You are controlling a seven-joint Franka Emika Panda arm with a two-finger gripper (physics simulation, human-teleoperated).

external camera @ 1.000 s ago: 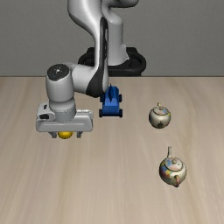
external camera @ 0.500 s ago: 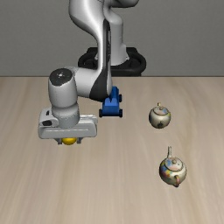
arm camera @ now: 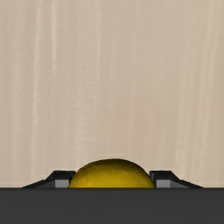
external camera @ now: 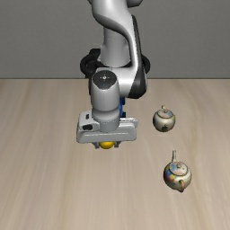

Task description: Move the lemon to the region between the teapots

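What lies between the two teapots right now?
Only bare table, in the exterior view, between far teapot and near teapot; the hand holds the lemon.

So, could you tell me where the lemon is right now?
The lemon is held in the gripper near the middle of the exterior view, on that view's left of the upper teapot and the lower teapot.

Light wood table (external camera: 36, 180). Two teapots stand on it, well apart: first teapot (external camera: 163, 119) at 3 o'clock from centre, second teapot (external camera: 177, 174) at 5 o'clock. Blue toy (external camera: 124, 112) near centre, mostly hidden.
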